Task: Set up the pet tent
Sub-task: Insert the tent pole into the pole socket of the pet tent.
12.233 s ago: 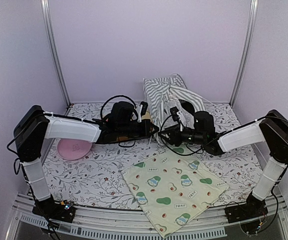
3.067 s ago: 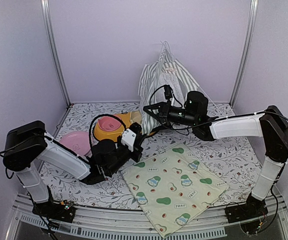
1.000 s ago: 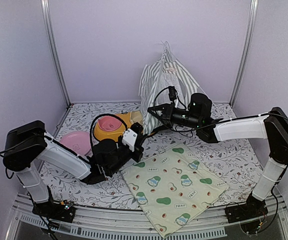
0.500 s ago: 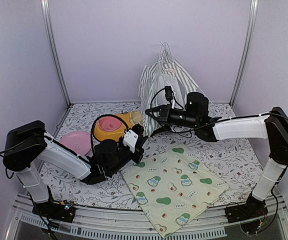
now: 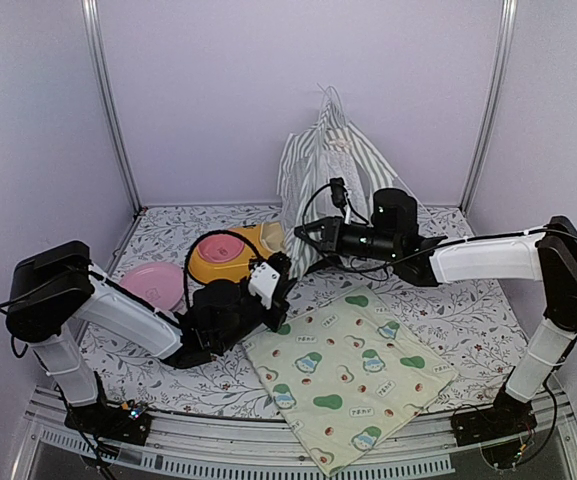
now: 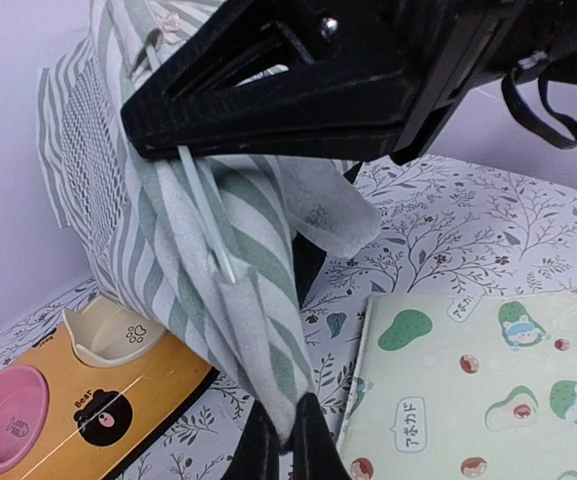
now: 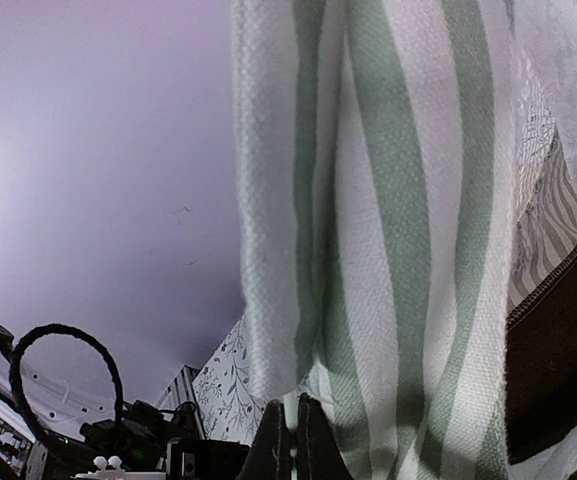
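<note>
Floral table carries avocado-print mat, orange bowl, pink dish, pet tent.

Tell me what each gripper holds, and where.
Both hold the pet tent: left gripper pinches the bottom tip of a striped corner edge, right gripper grips that edge higher up.

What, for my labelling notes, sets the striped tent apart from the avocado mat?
The tent stands upright at the back; the mat lies flat in front. The tent is green-and-white striped; the mat is pale yellow with avocados. The left hand and right hand pinch the tent; neither grips the mat. Both are fabric.
</note>
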### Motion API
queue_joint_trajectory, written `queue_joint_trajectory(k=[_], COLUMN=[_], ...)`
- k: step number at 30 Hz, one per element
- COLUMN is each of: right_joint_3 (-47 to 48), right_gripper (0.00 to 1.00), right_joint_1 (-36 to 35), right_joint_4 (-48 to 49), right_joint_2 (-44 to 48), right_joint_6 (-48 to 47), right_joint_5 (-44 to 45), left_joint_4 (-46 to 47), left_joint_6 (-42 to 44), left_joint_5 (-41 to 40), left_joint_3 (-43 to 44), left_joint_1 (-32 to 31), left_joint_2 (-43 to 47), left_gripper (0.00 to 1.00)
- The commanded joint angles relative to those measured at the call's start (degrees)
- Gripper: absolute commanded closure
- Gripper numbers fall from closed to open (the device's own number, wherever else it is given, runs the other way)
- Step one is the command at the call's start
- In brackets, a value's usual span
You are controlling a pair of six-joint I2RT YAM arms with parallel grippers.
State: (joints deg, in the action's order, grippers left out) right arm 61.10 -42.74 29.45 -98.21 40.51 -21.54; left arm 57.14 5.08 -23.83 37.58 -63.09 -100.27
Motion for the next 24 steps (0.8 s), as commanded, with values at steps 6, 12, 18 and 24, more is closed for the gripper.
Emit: queue_joint_trajectory(k=[6,12,18,24], right_joint_3=[-0.9,-4.4,-3.9,-4.3], right_gripper=[1.00,1.00,1.00,1.00], right_joint_1=[-0.7,0.5,-0.6,-2.7], right_joint_4=[0.6,-0.1,-1.8,-1.5], right_joint_2=[1.0,3.3,2.0,1.0], right_joint_6=[-2.3,-3.0,-4.1,-5.0], right_joint_5=[9.3,12.6,12.2,13.3], left_joint_4=[-6.4,-8.9,-12.2,-17.9], left_joint_6=[0.8,-0.4,-0.6,-1.9], left_joint_5=[3.9,4.6,6.3,8.9], left_joint_3=[1.4,1.9,3.9,7.6], left_joint_1=[-0.5,0.5,0.9,1.8], left_joint_2=[0.7,1.8,2.5,3.1], left_gripper=[1.00,1.00,1.00,1.00])
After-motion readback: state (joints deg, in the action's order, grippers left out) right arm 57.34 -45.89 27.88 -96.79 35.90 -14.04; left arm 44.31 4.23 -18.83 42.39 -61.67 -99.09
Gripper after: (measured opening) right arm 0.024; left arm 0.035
